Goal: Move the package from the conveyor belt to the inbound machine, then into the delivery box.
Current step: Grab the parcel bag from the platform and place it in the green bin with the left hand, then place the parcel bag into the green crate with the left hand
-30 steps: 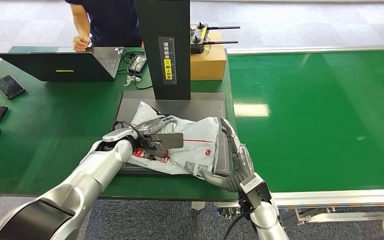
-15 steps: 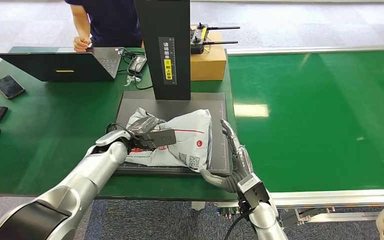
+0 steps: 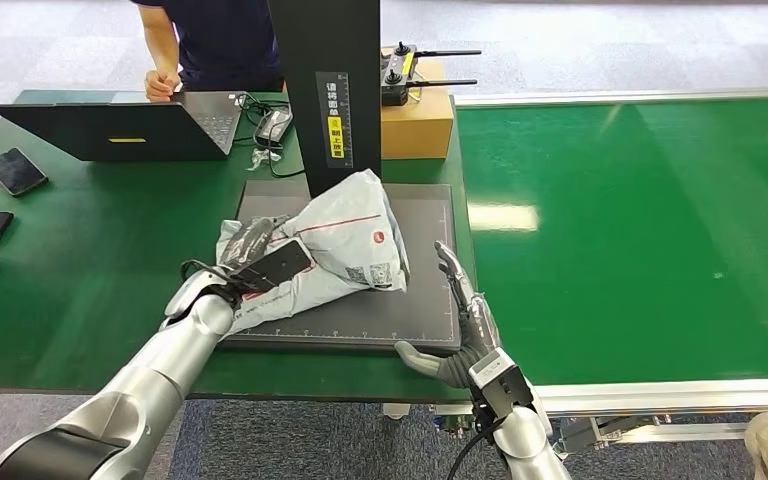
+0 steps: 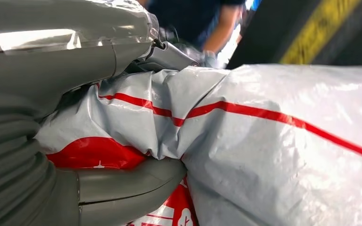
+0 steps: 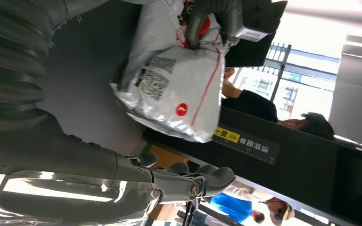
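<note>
Green table (image 3: 110, 230) on the robot's left, green conveyor belt (image 3: 640, 230) on its right; between them sits the inbound machine (image 3: 400, 310), a dark flat plate with a black upright column behind it. Laptop (image 3: 110, 130), phone (image 3: 15, 172) and a cardboard box (image 3: 417, 125) lie further back; a person (image 3: 210, 40) stands behind the laptop.

Package (image 3: 345, 245), a grey poly mailer with red stripe and printed codes, is lifted clear of the plate on its far end and tilted, long axis running from the left hand (image 3: 260, 262) up toward the column. Left hand grips the package's near end; in the left wrist view the thumb (image 4: 132, 181) presses under crumpled plastic and the fingers (image 4: 165, 54) wrap over it.

Right hand (image 3: 465, 325) stands edge-up at the plate's right front corner, fingers spread, holding nothing, apart from the package.

Judgement: the left hand is the carrier. The delivery box isn't identifiable, so which way the package must swing can't be told.
</note>
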You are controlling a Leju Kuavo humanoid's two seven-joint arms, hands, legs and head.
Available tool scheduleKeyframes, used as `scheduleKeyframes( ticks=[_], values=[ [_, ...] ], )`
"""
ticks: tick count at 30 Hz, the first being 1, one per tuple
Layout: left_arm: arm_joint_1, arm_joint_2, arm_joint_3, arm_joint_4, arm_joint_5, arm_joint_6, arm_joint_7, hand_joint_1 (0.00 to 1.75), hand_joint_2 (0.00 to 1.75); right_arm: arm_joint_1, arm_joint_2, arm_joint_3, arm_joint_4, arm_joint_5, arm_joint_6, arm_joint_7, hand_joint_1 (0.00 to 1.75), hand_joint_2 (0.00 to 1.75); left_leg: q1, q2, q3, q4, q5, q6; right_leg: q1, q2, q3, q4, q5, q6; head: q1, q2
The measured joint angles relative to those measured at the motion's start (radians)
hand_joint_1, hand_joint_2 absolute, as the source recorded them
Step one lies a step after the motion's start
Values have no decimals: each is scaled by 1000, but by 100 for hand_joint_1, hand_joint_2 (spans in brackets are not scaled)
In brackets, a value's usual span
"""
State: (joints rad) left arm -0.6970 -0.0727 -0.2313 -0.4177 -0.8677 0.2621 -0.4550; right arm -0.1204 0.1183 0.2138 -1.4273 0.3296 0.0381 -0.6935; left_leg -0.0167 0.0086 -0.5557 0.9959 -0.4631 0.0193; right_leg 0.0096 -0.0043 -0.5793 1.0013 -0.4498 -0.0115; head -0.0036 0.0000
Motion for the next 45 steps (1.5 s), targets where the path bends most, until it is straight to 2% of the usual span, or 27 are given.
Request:
scheduleKeyframes(
  ticks=[7, 13, 18, 22, 29, 35, 40, 45],
  values=[
    [15, 23, 97, -89, 103, 81, -69, 175, 175, -3, 0, 0, 11, -9, 10, -1, 0, 175, 0, 0, -2, 0, 0, 0, 0, 0, -2, 0, 0, 0, 0, 0],
    [2, 41, 169, -157, 179, 66, -85, 175, 175, -13, 1, 3, 19, -28, 12, -2, 0, 175, 0, 0, -3, 0, 0, 0, 0, 0, -2, 0, 0, 0, 0, 0],
    [-35, 64, 214, -167, 197, 83, -77, 175, 175, -20, 2, 4, 25, -42, 2, -2, 0, 175, 0, 0, -3, 0, 0, 0, 0, 0, -3, 0, 0, 0, 0, 0],
    [-80, 95, 243, -158, 175, 172, -34, 175, 175, -20, 2, 6, 25, -56, -6, -2, 0, 175, 0, 0, -3, 0, 0, 0, 0, 0, -3, 0, 0, 0, 0, 0],
    [-153, 199, 331, -90, 149, 356, 63, 175, 175, -31, -1, 26, 31, -96, -34, -2, 0, 175, 1, 2, -3, 0, 1, -1, 1, 2, -4, 1, 0, -1, 0, 0],
    [-166, 311, 425, -33, 101, 429, 198, 175, 175, -31, -5, 55, 34, -105, -59, -3, 0, 175, 2, 3, -4, 0, 1, -1, 2, 3, -5, 2, 0, -1, 0, 0],
    [-132, 387, 582, -26, -30, 434, 274, 175, 175, -18, -6, 78, 34, -99, -59, -3, 0, 175, 2, 4, -5, 0, 0, -1, 2, 5, -6, 2, -1, -2, 0, 0],
    [-87, 423, 772, -27, -165, 435, 291, 175, 175, -1, -5, 79, 32, -75, -43, -3, 0, 175, 2, 3, -6, 0, 0, -1, 2, 4, -6, 1, -1, -2, 0, 0]
  ],
)
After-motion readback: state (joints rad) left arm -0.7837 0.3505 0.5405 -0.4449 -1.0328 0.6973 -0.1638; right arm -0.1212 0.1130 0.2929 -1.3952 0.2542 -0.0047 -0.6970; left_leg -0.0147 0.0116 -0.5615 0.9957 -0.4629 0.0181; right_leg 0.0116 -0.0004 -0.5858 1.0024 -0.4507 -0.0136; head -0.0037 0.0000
